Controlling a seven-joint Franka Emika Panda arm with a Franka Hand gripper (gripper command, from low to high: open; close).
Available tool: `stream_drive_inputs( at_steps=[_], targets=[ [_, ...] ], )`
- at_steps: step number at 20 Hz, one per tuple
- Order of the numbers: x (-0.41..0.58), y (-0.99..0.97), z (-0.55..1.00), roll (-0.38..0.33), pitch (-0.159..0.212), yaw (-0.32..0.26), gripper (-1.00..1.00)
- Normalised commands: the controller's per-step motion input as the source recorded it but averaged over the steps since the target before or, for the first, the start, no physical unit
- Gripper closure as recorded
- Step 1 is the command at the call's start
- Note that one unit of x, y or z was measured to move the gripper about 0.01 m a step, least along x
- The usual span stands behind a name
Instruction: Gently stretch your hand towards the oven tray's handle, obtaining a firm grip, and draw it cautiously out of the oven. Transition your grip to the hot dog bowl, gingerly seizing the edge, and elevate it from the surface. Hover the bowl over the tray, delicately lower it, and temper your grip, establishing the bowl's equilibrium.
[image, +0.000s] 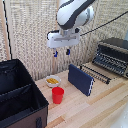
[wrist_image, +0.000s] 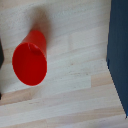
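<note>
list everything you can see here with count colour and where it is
oven: 1, dark grey-black with metallic trim, at the exterior view's right edge, at the back of the table
oven tray: 1, grey wire rack, lying in front of the oven
blue slab: 1, dark blue, mid table, between the rack and the bowl
hot dog bowl: 1, white with yellow-orange food, on the table left of the slab in the exterior view
red cup: 1, red, upright, just in front of the bowl
black bin: 1, black fabric, exterior view's lower left
table: 1, light wooden planks
gripper: 1, white with blue-tipped fingers, open, empty, above the table
</note>
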Motion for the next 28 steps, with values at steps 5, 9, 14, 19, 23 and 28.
stream_drive_inputs(
  at_steps=[5,9,14,19,23,28],
  targets=[
    [-0.041,-0.25,0.09,-0.302,0.010,0.065,-1.00],
    [-0.044,-0.32,0.07,-0.329,0.008,0.065,-1.00],
    [-0.045,-0.36,0.02,-0.330,0.000,0.079,-1.00],
    [-0.003,-0.43,0.00,-0.297,0.000,0.101,-1.00],
    [0.000,-0.39,0.00,-0.285,0.000,0.126,-1.00],
    [0.000,-0.35,0.00,-0.282,0.000,0.142,-1.00]
  ],
)
